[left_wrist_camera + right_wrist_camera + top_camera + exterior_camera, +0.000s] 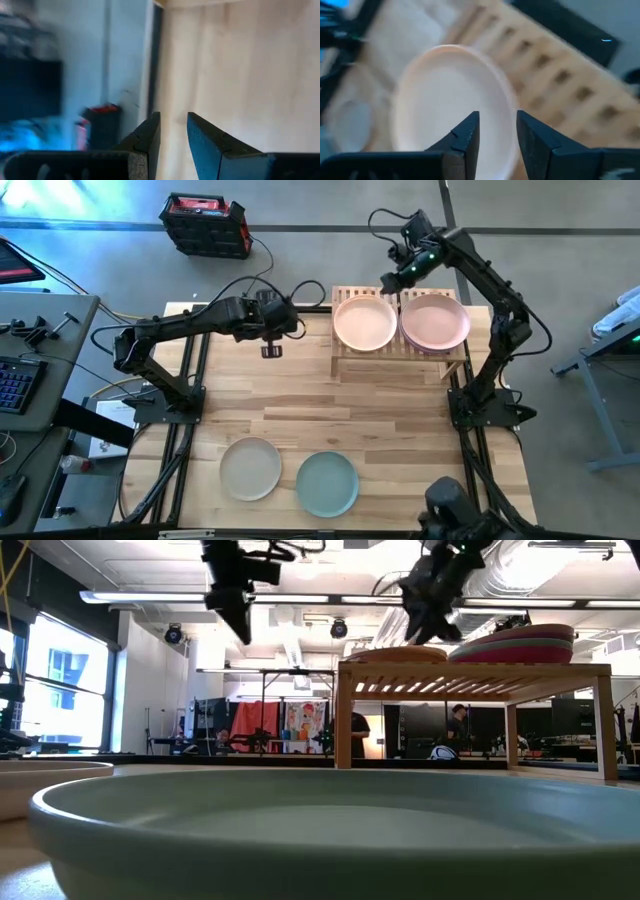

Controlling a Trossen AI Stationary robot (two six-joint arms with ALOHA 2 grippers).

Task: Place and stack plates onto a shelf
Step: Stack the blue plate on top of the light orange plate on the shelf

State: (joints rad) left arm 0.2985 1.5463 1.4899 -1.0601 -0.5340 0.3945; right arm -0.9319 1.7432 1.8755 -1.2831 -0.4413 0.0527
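The slatted wooden shelf [400, 360] stands at the table's far side. On its left half lies a peach plate [365, 322]; on its right half sits a stack with a pink plate [436, 322] on top, and the low view shows magenta and teal rims in that stack [515, 643]. A beige plate [250, 468] and a pale teal plate [327, 483] lie flat near the table's near edge. My left gripper [271, 350] hangs over bare table left of the shelf, narrowly open and empty. My right gripper [390, 283] hovers above the shelf's far edge over the peach plate [450, 100], narrowly open and empty.
A black and red case [205, 225] sits on the floor beyond the table. A side desk with a keyboard [15, 385] stands to the left. Bare plank tabletop [330, 410] stretches between the shelf and the two near plates.
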